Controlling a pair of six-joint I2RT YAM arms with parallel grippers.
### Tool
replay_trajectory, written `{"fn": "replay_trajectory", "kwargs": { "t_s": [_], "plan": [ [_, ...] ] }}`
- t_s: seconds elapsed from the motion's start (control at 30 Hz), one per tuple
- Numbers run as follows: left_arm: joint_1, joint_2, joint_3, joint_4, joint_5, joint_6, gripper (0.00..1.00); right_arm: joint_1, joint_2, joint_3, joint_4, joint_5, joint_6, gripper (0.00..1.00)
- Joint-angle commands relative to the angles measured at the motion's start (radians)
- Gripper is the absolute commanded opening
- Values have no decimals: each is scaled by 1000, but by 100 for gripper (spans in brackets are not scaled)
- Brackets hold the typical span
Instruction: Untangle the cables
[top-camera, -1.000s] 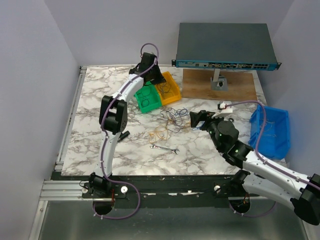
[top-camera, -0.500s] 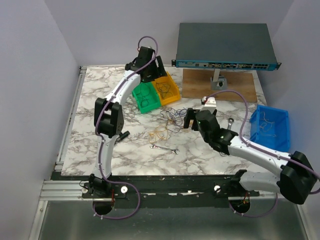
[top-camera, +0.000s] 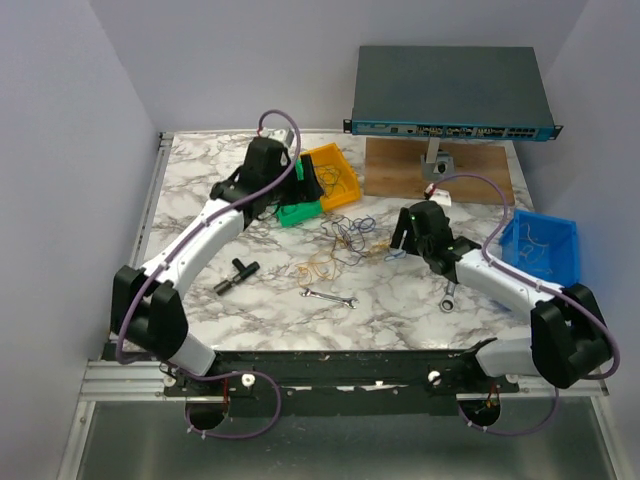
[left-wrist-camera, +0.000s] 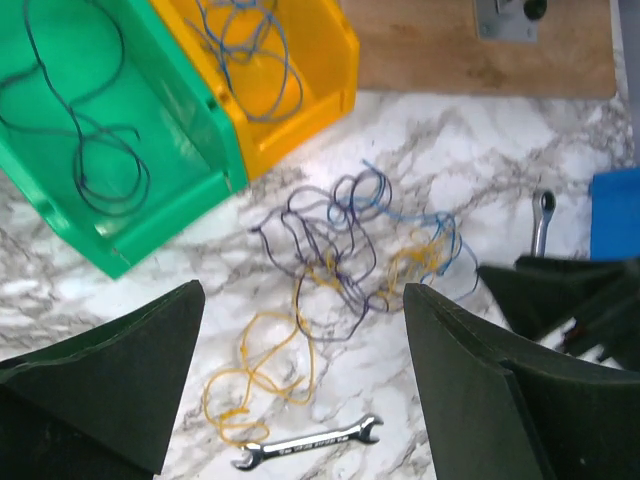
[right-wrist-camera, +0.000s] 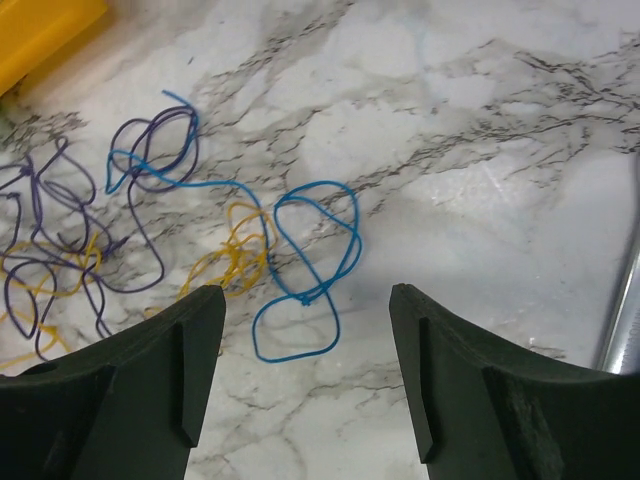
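Marble-patterned tabletop, white with grey veining, walled in pale lilac.

Item: tangle of thin wire cables (top-camera: 345, 243) in blue, yellow and dark purple, laid flat near the middle of the table, slightly toward the far edge. Strands are crossed over one another. A blue figure-eight loop (right-wrist-camera: 305, 268) lies at the tangle's right side, touching a yellow strand.

Right gripper (right-wrist-camera: 305, 290): jaws spread wide, nothing held, poised over the blue loop.

Left gripper (left-wrist-camera: 302, 290): likewise spread and empty, above the green bin.

Adjacent: green plastic bin (left-wrist-camera: 175, 215) and yellow plastic bin (left-wrist-camera: 290, 120) toward the far edge, each holding loose wire. A small silver open-ended wrench (left-wrist-camera: 310, 440) lies toward the near edge. A blue plastic bin (top-camera: 565, 290) stands at the right edge.

Hazards, as judged:
- The whole tangle may be dragged along if the blue loop is pulled while crossed strands are left unrestrained.
- Wire lying flush on the marble may be missed by the fingers.
- Both arms, brought to one small tangle, may be knocked together.
- The wrench may be snagged by the nearby yellow loop.
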Motion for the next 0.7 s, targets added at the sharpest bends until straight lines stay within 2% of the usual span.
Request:
{"fn": "replay_trajectory", "kwargs": {
  "t_s": [0.0,0.13,0.3,0.37,0.47,0.53,0.6,0.67],
  "plan": [
    [-63,-153,-269,179,-42,12,83,-67,28,-7,0,-119,27,74],
    [-144,-232,-408,240,-84,42,83,-87,80,-7,8,-136,37,71],
    [-228,-282,-549,384,-164,99,82,-87,155,-6,29,-131,46,64],
    [-235,-265,-566,412,-171,120,82,-87,193,8,26,-122,44,63],
    [-238,-217,-559,445,-181,147,82,-85,262,49,8,-90,0,54],
    [-240,-178,-531,438,-166,153,82,-83,306,82,-24,-42,-7,53],
    [-247,-137,-477,419,-152,149,83,-81,324,85,-23,-39,-10,42],
    [-261,-89,-427,384,-156,155,83,-76,319,87,-22,-57,-16,23]
  ]
}}
